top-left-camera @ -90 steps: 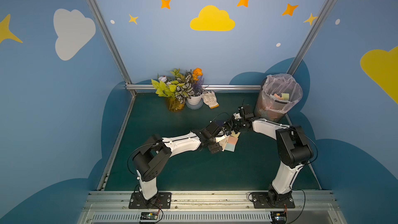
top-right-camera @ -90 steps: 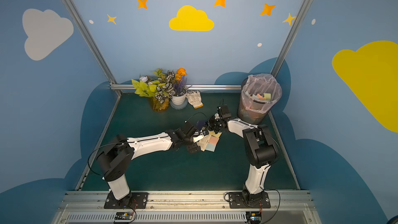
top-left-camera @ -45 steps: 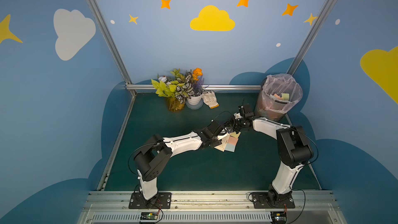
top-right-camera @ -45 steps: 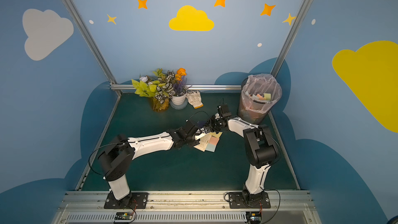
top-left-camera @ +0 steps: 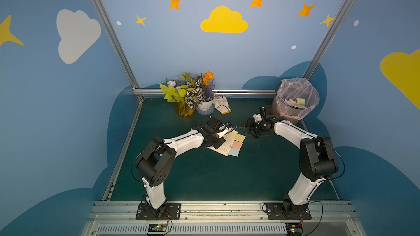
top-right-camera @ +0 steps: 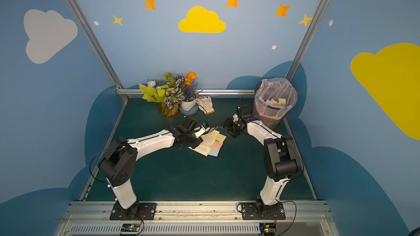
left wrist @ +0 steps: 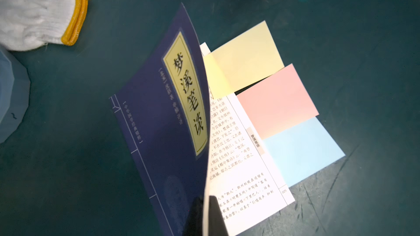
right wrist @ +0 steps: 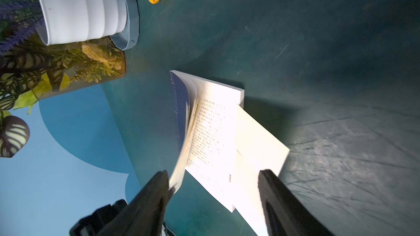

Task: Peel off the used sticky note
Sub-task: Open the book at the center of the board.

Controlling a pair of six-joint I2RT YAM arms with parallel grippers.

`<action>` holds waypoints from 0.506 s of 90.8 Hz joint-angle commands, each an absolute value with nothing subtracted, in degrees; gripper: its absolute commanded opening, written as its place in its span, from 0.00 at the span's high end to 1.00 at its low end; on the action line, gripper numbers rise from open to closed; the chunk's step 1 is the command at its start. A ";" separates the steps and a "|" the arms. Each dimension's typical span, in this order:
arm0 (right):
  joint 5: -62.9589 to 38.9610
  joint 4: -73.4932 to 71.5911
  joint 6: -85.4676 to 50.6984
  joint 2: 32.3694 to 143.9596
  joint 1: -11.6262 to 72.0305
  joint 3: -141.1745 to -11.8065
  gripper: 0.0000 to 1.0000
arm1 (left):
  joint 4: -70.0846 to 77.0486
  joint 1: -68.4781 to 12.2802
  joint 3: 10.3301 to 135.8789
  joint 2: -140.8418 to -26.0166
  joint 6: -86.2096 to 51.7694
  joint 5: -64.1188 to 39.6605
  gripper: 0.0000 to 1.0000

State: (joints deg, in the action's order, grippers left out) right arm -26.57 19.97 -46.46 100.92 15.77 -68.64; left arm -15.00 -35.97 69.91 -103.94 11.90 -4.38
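Beyond the left pincer (left wrist: 205, 212) gripping the cover (left wrist: 159, 121): yellow sticky note (left wrist: 247, 55).

The book cover (left wrist: 159, 121) is navy blue with thin pale lines and a pale yellow label bearing black characters, and the page (left wrist: 245, 178) is white with black print. The yellow note (left wrist: 247, 57), the pink note (left wrist: 277, 101) and the light blue note (left wrist: 302, 153) are all plain pastels. The table mat (left wrist: 68, 178) is dark teal, the glove (left wrist: 34, 14) is white knit with an orange-yellow cuff, and the walls (top-left-camera: 181, 48) are blue with white and yellow clouds and orange stars.
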 commanded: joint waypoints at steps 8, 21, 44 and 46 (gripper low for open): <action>-25.22 22.50 -41.31 99.59 14.69 -65.81 0.35 | -16.16 -29.83 69.77 -106.45 2.70 -22.13 0.97; -25.50 20.69 -40.87 101.99 14.64 -64.88 0.40 | -14.24 -27.62 68.05 -106.35 0.74 -25.86 0.97; -28.04 16.22 -40.93 106.71 15.05 -66.45 0.46 | -8.54 -24.36 63.57 -105.73 -1.80 -35.24 0.97; -28.28 16.14 -40.91 107.19 15.19 -66.73 0.46 | -8.53 -24.25 63.48 -105.62 -1.55 -35.95 0.97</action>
